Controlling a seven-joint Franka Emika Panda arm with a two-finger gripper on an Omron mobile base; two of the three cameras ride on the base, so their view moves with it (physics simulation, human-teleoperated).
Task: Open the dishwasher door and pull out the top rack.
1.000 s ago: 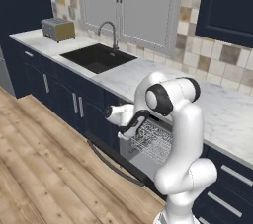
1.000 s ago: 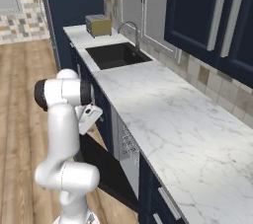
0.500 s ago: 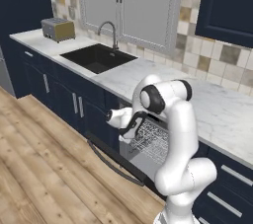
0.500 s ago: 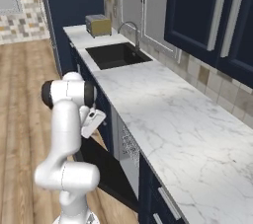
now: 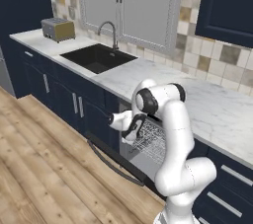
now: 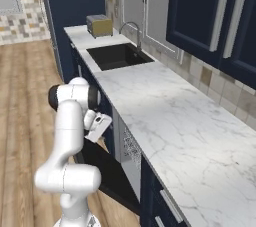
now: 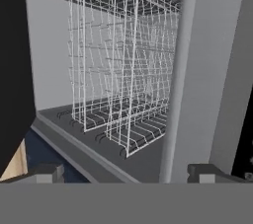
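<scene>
Hand view, top rack (image 7: 123, 70) just ahead of spread hand (image 7: 126, 172), untouched

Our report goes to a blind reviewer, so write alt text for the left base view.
A white robot arm reaches its gripper toward the open dishwasher, where the light-grey wire top rack shows inside and the black dishwasher door lies folded down over the wood floor. Behind runs a marble counter with a black sink, a faucet and a toaster.
</scene>
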